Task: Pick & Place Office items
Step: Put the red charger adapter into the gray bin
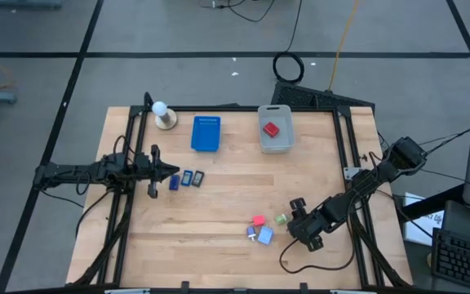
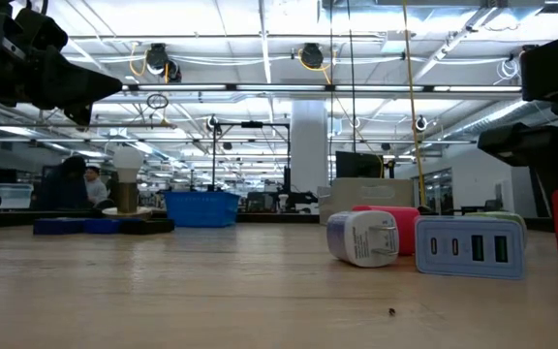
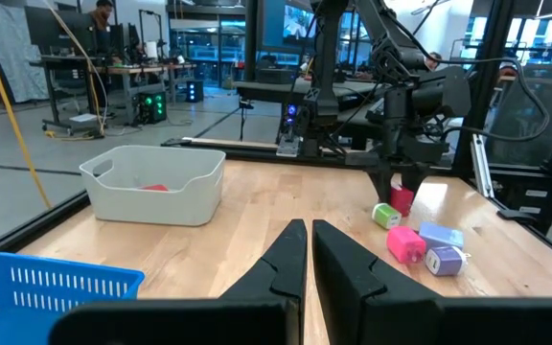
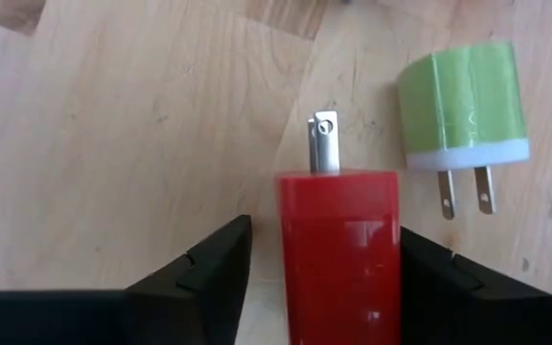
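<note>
From above, I see the right gripper (image 1: 303,222) at the table's five o'clock, beside the pink block (image 1: 258,220), green bit (image 1: 281,219) and light-blue piece (image 1: 264,235). The left gripper (image 1: 172,173) sits clenched at nine o'clock by two dark-blue rectangles (image 1: 186,179) and a black one. My right wrist view shows fingers (image 4: 220,259) straddling a red charger (image 4: 341,251), a gap showing on one side.
</note>
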`<state>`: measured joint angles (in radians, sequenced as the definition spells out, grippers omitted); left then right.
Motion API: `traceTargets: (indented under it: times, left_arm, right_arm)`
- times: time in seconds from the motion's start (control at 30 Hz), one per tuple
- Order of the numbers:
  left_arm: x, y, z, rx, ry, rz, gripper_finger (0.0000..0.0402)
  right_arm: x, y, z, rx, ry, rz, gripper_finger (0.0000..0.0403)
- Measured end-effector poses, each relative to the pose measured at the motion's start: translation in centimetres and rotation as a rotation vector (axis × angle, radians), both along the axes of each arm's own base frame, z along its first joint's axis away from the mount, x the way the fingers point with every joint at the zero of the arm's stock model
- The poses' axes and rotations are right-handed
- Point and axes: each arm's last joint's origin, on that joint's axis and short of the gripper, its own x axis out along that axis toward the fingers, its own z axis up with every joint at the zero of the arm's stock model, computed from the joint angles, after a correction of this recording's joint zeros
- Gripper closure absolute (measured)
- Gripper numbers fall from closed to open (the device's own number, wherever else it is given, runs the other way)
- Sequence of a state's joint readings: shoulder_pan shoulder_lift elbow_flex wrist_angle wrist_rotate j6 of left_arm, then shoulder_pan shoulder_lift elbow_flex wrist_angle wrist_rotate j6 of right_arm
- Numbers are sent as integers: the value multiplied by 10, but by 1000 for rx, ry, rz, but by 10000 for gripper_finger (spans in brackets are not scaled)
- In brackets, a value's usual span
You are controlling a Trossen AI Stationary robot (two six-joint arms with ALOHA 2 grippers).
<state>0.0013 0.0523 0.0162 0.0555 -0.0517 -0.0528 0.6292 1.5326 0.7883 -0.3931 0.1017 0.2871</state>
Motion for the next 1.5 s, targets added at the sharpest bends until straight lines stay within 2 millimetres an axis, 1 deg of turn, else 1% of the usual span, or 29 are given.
traceTargets:
  times: [0.27,0.8,1.13,1.27,1.5]
  left_arm:
    - [0,0,0,0,0,0,380]
    - [0,0,0,0,0,0,380]
    - [0,0,0,0,-1,0,380]
    - [0,0,0,0,-1,0,380]
    - [0,0,0,0,0,0,380]
  right_arm:
    - [0,0,0,-1,-1,-1,237]
    - [0,0,0,2,-1,0,274]
    - [0,0,2,5,-3,0,276]
    - [-1,-1,8,27,-25,-11,277]
    - [-6,-4,33,110,-107,-58,277]
